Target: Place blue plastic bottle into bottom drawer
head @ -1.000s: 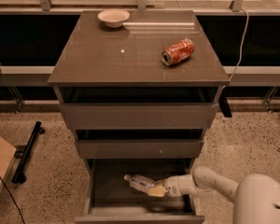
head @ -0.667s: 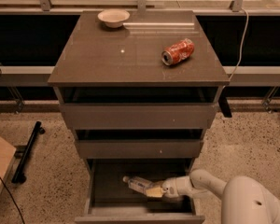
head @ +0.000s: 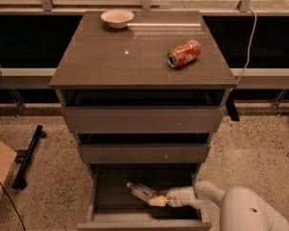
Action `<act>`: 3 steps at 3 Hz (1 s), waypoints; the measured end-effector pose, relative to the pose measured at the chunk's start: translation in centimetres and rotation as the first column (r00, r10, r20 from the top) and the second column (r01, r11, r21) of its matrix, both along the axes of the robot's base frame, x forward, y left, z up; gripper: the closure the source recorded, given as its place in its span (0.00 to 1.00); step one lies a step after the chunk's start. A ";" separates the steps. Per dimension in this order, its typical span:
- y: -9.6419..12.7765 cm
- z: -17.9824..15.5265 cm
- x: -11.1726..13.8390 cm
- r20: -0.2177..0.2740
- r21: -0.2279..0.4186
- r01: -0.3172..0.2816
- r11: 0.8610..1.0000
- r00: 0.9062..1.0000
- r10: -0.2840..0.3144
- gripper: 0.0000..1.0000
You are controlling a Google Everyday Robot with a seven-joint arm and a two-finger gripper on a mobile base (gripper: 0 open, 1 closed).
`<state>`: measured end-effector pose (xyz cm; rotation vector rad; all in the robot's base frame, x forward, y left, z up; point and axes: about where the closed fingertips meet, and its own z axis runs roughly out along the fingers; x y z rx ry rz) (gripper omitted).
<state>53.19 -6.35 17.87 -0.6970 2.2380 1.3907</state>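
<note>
The bottom drawer (head: pixel 144 221) of the grey-brown cabinet is pulled out and open. The blue plastic bottle (head: pixel 140 191) lies on its side inside it, white cap to the left. My gripper (head: pixel 156 200) reaches into the drawer from the right, its yellowish fingertips at the bottle's right end. My white arm (head: pixel 209 194) comes in from the lower right.
A crushed red soda can (head: pixel 184 53) lies on the cabinet top (head: pixel 111 57), with a white bowl (head: pixel 117 18) at the back. The two upper drawers are slightly open. A black bar (head: pixel 28 155) and a cardboard box (head: pixel 0 170) lie on the floor at left.
My arm has lowered a little inside the drawer, and the bottle has stayed about where it was.
</note>
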 end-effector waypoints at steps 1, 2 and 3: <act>0.3 -0.1 -0.7 0.000 -0.054 -0.005 0.999 1.000 0.005 0.31; 0.6 -0.3 -0.9 -0.004 -0.049 -0.008 0.999 1.000 0.008 0.07; 0.7 -0.3 -1.0 -0.006 -0.048 -0.010 0.999 1.000 0.009 0.00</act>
